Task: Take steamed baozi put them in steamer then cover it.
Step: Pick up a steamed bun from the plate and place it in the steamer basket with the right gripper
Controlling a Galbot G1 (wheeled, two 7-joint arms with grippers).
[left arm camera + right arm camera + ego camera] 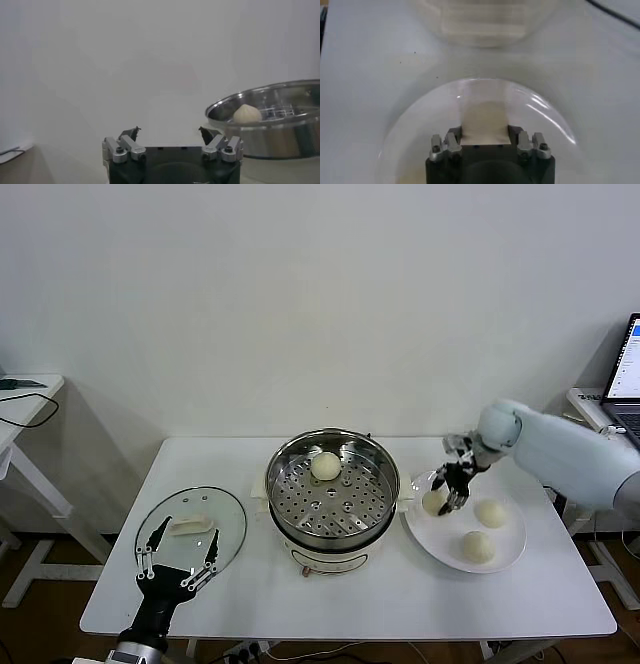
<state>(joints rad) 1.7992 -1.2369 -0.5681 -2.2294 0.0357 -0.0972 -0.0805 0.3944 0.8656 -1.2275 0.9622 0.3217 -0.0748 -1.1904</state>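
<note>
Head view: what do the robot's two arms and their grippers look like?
The right arm has a smooth, rounded pale grey-blue shell, ending in a black-and-silver gripper. The left gripper has a black body and wrist with silver linkage fingers tipped in black. No cables or markings are visible on either.

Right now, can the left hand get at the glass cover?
Probably yes. The left hand, open, is held high up and short of the cover, which lies flat on the table with its white handle up; nothing sits between them.
</note>
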